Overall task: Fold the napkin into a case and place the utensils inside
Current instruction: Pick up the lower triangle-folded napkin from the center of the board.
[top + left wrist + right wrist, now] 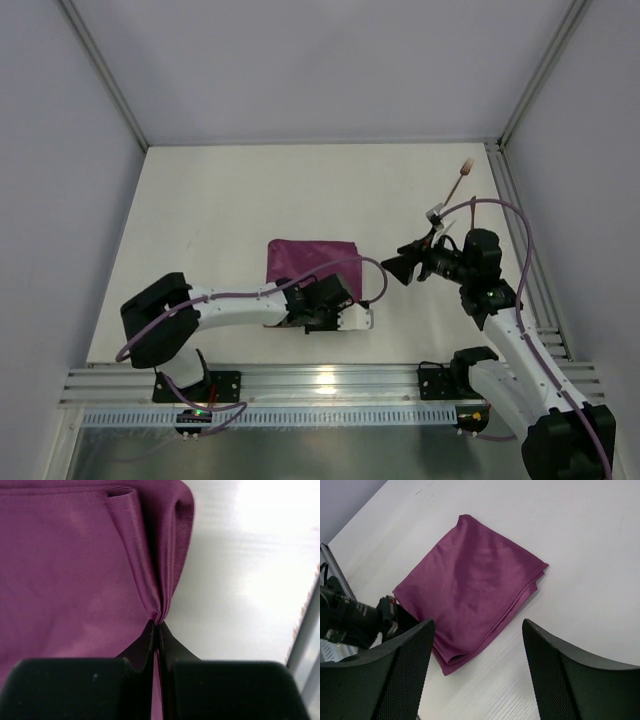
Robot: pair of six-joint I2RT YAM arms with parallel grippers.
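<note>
Left wrist, left hand [159, 626] pinching napkin [75, 570], right hand [476, 626] wide apart, apparently empty

My left arm [225, 305] was white-shelled with bulky black joints, and a lilac cable [240, 294] ran along it. My right arm [520, 335] matched it, with its own cable [500, 204]. A green light [203, 409] glowed at my right base. My right fingers [405, 677] were black, curved, and finely dimpled like mesh.
</note>
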